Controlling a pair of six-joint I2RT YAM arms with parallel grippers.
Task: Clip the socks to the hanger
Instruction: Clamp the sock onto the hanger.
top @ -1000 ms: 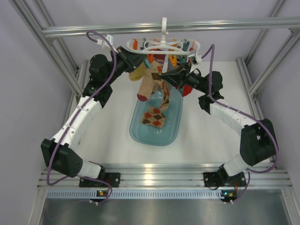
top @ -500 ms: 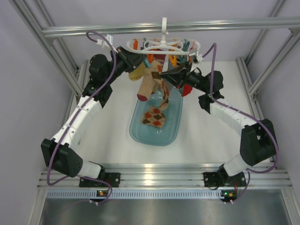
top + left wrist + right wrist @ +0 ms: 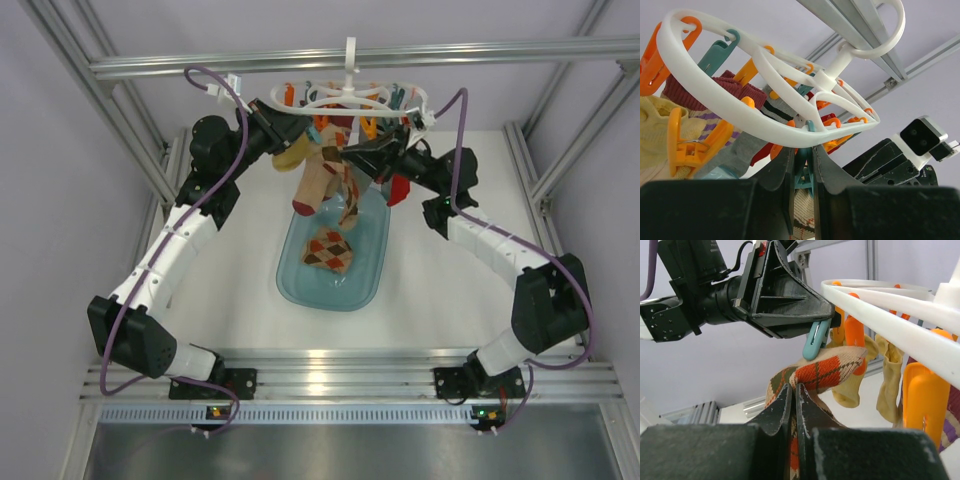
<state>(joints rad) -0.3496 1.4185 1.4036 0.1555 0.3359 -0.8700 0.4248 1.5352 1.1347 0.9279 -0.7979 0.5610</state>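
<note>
The white round hanger (image 3: 352, 95) hangs by its hook from the frame bar, and several socks are clipped to it. My left gripper (image 3: 803, 150) is shut on a teal clip (image 3: 807, 170) under the hanger's ring (image 3: 765, 117), squeezing it. My right gripper (image 3: 794, 387) is shut on an argyle sock (image 3: 827, 372) and holds its top edge just below that teal clip (image 3: 816, 340). In the top view the held sock (image 3: 347, 195) dangles below my right gripper (image 3: 347, 155), facing my left gripper (image 3: 308, 135). Another argyle sock (image 3: 330, 250) lies in the tray.
A translucent blue tray (image 3: 300, 290) sits on the white table under the hanger. Yellow socks (image 3: 889, 375) and orange clips (image 3: 920, 390) hang close to the left of my right gripper. The aluminium bar (image 3: 500, 55) runs above.
My right gripper has risen slightly, still holding the argyle sock near the teal clip. The left arm has stayed in place.
</note>
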